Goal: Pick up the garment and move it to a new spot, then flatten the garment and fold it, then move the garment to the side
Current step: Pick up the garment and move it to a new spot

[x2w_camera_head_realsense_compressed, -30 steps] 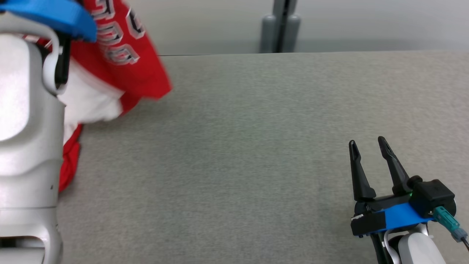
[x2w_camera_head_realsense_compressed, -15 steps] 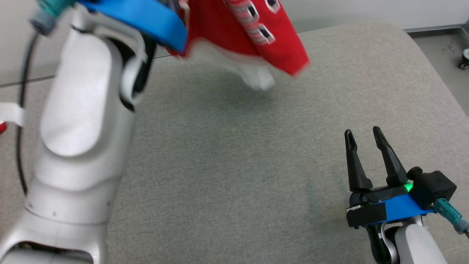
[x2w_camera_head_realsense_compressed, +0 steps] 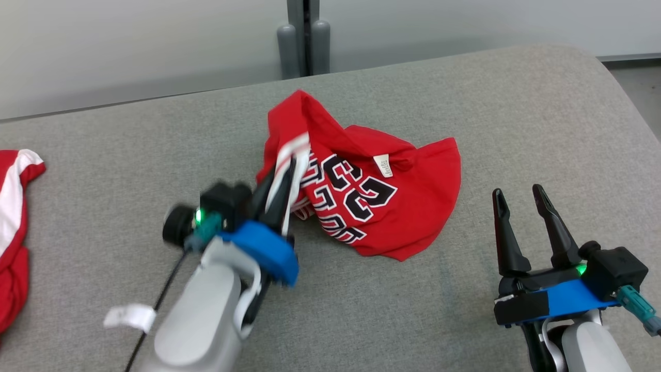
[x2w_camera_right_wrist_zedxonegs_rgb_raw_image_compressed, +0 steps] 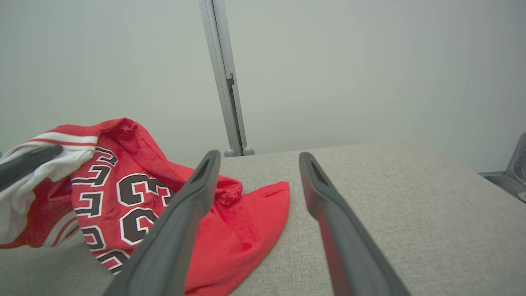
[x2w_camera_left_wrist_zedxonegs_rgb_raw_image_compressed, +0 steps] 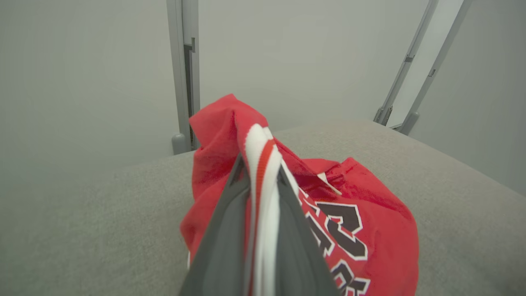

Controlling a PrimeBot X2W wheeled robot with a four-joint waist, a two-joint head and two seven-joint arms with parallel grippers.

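Head view: garment, airborne before, now lies down, left gripper clenching it, right gripper released.

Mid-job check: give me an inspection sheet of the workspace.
Surface: grey fabric-covered table.
Job's things: red jersey crumpled mid-table, white trim pinched by left tool.
Clutter: second red-and-white garment at table's left edge.
Grippers: left tool shut on jersey; right tool open, apart from it.
Cables: black cable beside left forearm; teal connector at right wrist.
Surroundings: grey wall and post behind table.
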